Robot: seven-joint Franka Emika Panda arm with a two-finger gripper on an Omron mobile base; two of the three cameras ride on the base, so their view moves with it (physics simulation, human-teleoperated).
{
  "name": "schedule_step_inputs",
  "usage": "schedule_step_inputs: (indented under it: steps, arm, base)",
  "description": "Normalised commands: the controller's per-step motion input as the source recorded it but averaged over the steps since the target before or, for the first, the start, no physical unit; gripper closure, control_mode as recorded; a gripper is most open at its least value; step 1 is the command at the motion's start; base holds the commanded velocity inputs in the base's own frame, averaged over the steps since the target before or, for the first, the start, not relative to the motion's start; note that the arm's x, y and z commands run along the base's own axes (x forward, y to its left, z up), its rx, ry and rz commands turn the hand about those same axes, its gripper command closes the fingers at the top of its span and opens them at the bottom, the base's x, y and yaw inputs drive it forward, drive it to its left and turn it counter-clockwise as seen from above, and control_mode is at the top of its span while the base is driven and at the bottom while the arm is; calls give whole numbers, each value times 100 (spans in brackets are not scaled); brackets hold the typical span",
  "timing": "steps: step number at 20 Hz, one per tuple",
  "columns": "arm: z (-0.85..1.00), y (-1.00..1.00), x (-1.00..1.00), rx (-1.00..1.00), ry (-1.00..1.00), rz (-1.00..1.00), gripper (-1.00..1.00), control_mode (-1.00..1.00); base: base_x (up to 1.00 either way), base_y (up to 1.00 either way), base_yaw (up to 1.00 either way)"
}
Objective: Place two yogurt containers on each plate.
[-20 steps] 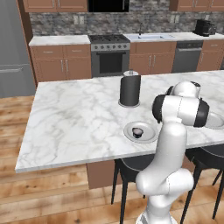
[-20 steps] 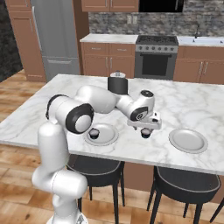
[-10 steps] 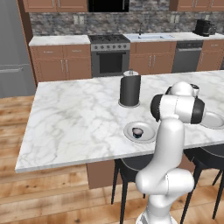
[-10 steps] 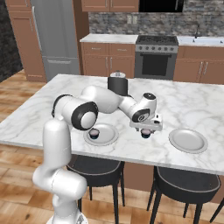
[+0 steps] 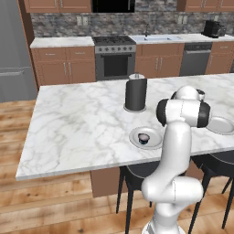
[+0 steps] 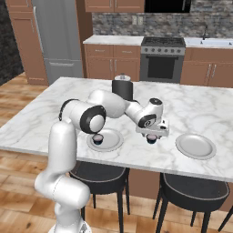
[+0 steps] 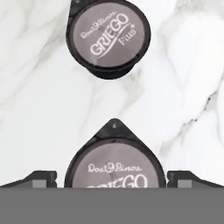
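**Jaws astride a yogurt cup between two plates**

Hand view: a cup (image 7: 114, 168) sits upright at 6 o'clock, its lid facing the camera and its pull-tab pointing to 12 o'clock. The dark fingertips (image 7: 41, 178) flank it at 9 and 3 o'clock; contact with the cup wall cannot be told, so whether the jaws are clenched or released is unclear. A second cup (image 7: 108, 37) stands at 12 o'clock, apart from the first, lid up, with its printed text slanting up to the right. Being round, neither cup has a long axis; both stand vertical on the marble surface (image 7: 39, 109).

Right base view: the gripper (image 6: 152, 135) hangs low over the surface, the flanked cup under it. A near plate (image 6: 105, 139) at its 9 o'clock carries a third cup (image 6: 97, 139). A far plate (image 6: 196, 145) lies at 3 o'clock, well apart. A black cylinder (image 6: 122, 88) stands at 11 o'clock behind the arm.

Left base view: the arm's elbow (image 5: 183, 112) hides the gripper.
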Motion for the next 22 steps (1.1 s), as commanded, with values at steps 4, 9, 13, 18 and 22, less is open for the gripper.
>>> schedule_step_inputs:
  steps: [4,9,13,18,22]
  arm:
    - [-8,-7,0,0,0,0,-100,-100]
    - [-10,-5,0,0,0,0,-100,-100]
    - [-12,0,0,0,0,0,-100,-100]
    - [-10,0,0,0,0,0,-100,-100]
    - [-12,0,0,1,0,0,-100,-100]
  base:
    - [0,0,0]
    - [0,0,0]
    - [0,0,0]
    - [0,0,0]
    - [0,0,0]
